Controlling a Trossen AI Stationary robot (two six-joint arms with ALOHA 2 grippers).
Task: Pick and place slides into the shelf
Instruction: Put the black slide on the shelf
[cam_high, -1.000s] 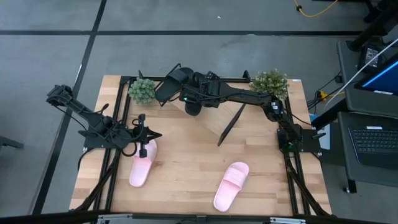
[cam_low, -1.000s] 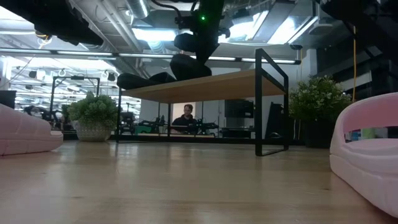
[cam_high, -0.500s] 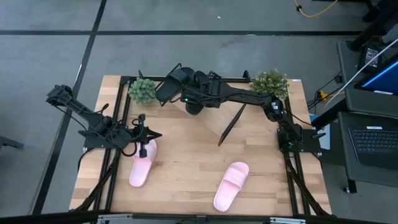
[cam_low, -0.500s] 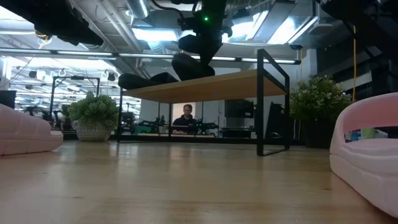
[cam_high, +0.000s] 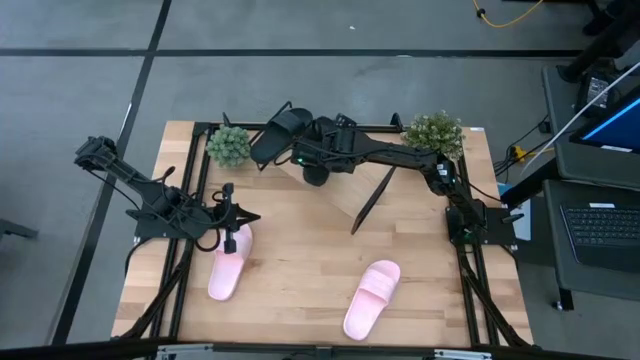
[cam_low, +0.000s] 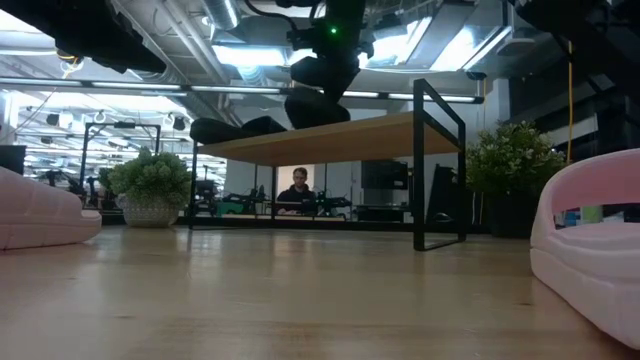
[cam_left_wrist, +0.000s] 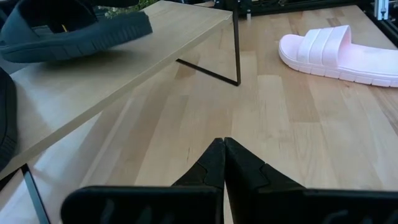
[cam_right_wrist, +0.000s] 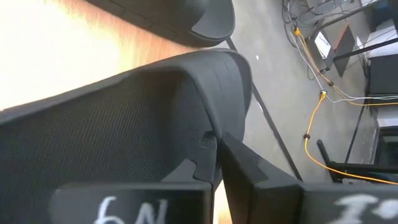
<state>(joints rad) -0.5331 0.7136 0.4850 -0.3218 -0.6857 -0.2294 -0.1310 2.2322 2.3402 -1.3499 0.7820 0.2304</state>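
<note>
My right gripper (cam_high: 314, 165) reaches over the slanted light-wood shelf (cam_high: 345, 198) and is shut on a black slide (cam_low: 318, 106), which is level with the board's top. The other black slide (cam_high: 274, 135) lies on the shelf's left part, also seen in the low view (cam_low: 235, 128). Two pink slides lie sole down on the table, one near the left (cam_high: 227, 264) and one near the middle (cam_high: 372, 296). My left gripper (cam_high: 236, 222) is shut and hovers over the far end of the left pink slide. Its wrist view shows its shut fingertips (cam_left_wrist: 224, 148) above bare tabletop. My right gripper pinches the black slide between its two fingers at an edge (cam_right_wrist: 208, 134); whether this is strap or sole rim I cannot tell. The fingers come from above. The slide hangs below them over the shelf board (cam_low: 380, 133); I cannot tell whether it touches the board.
Two potted plants stand at the table's far corners, left (cam_high: 228, 145) and right (cam_high: 434, 132). The shelf's thin black frame leg (cam_high: 368, 205) stands on the table near the middle. A person sits in the room beyond the table (cam_low: 298, 190).
My right gripper has carried the black slide a little toward the table's right, above the shelf board. The left arm and the other slides have kept still.
</note>
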